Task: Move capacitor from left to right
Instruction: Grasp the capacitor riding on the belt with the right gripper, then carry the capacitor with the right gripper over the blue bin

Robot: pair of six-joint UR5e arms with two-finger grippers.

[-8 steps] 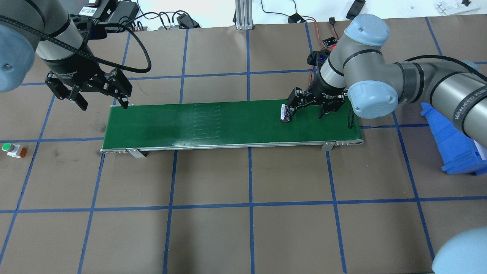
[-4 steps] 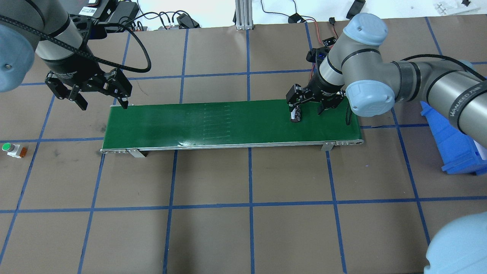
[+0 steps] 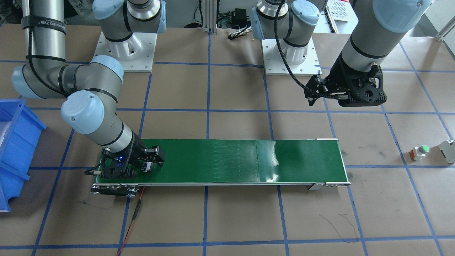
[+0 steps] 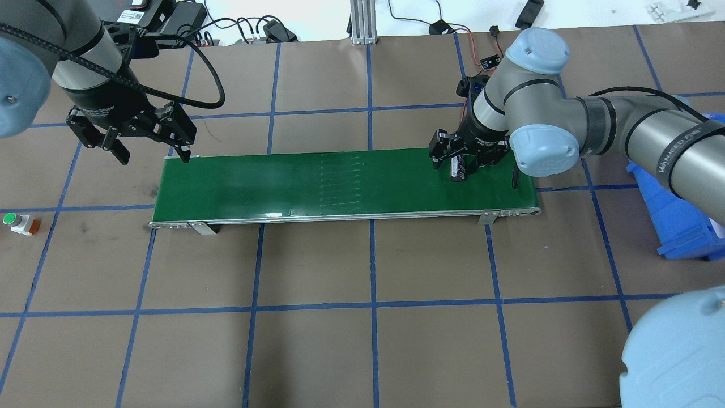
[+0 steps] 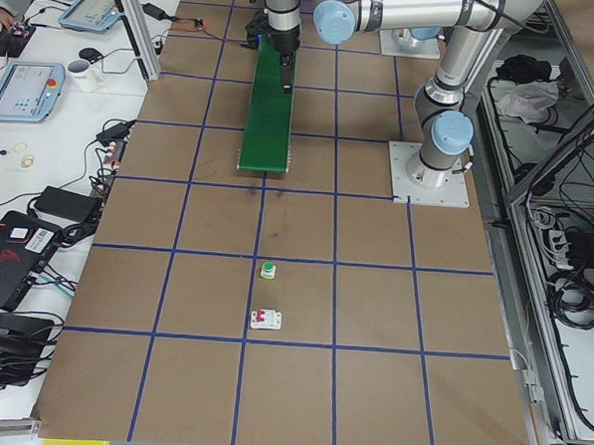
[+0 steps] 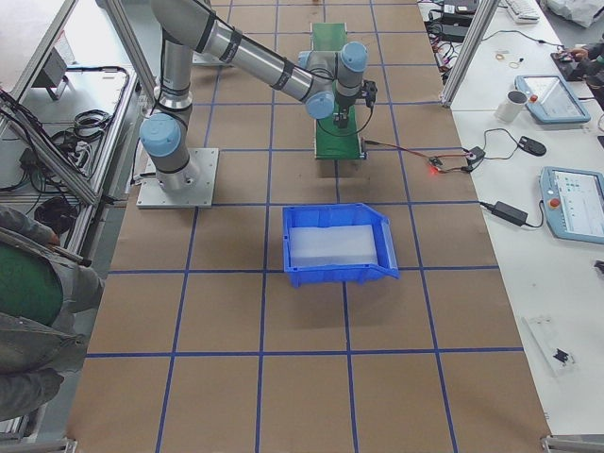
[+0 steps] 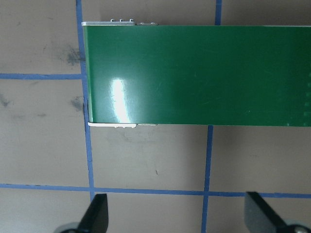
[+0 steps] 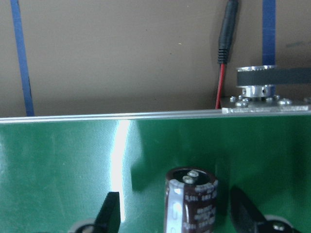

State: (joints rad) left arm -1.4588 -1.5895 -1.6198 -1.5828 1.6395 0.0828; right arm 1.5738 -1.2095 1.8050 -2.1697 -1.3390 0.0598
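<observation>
The brown-papered worktop [image 4: 362, 340], gridded with blue tape, spreads wide on every side of the long green conveyor belt [image 4: 283, 187], with the broadest stretches of paper beyond its two ends. A blue bin [image 4: 674, 221] sits on the paper beyond the belt's right end, apart from it. The left claw [image 4: 153, 153] hangs above the far corner of the belt's left end with its fingers spread wide and nothing between them; its wrist view looks down on that end's edge and the paper beside it. The right claw [image 4: 461, 162] is low over the belt near its right end, inside both long edges, fingers apart. Well off the belt's left end, near the worktop's edge, lie a white-grey block [image 3: 448, 146] and a green-topped push button [image 3: 423, 149], just beside each other. The capacitor [image 8: 192, 201] rests on the belt between the right claw's fingers [image 8: 111, 211], closer to one than the other, a strip of green showing on each side, so neither pad presses it
</observation>
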